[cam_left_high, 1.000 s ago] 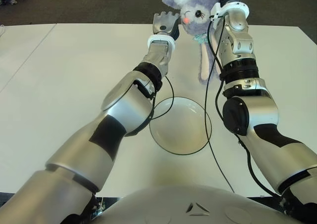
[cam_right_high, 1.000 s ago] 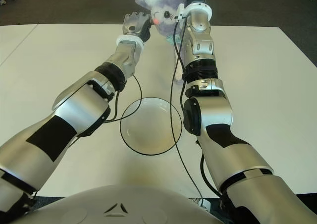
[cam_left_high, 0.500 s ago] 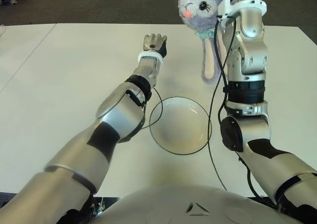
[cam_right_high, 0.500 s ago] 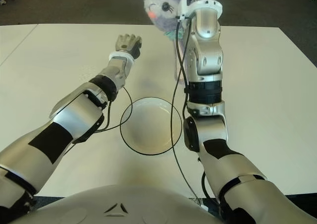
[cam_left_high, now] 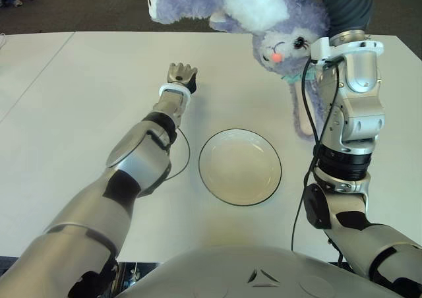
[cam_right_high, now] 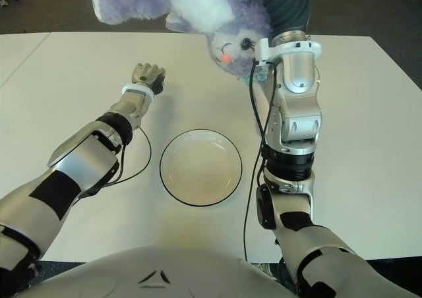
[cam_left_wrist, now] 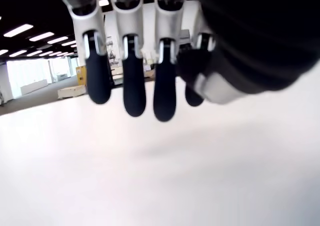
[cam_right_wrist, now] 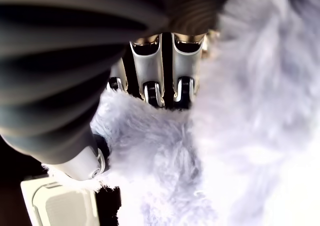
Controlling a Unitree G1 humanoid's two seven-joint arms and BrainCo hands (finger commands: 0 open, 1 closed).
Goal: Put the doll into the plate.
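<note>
Change first: your left hand point(cam_left_high: 181, 74) has pulled away from the doll point(cam_left_high: 264, 11) since a second ago, when it was up beside the toy's face; now it sits low over the table point(cam_left_high: 79, 87), well left of the toy, and its own wrist view shows the fingers point(cam_left_wrist: 134, 91) hanging straight and relaxed with nothing between them. Next right, the plate point(cam_left_high: 240, 167) has not shifted; it is nearer the robot than that hand and to its right, and nothing is in it. Further right, your right hand point(cam_left_high: 343, 8) has risen and swung back toward the robot with the doll, which now shows much larger, head down, ears dangling beside the forearm. Wrist view shows those fingers point(cam_right_wrist: 161, 68) buried in the purple fur, so the hold is clamped on the toy. The doll is in the air, off the table, beyond the plate and a bit right of it, not yet over it. Meaning: the handoff to one hand looks done, carry is under way, and you likely need to bring the right hand in over the plate before releasing. Count: one doll, one plate, two hands, one table.
</note>
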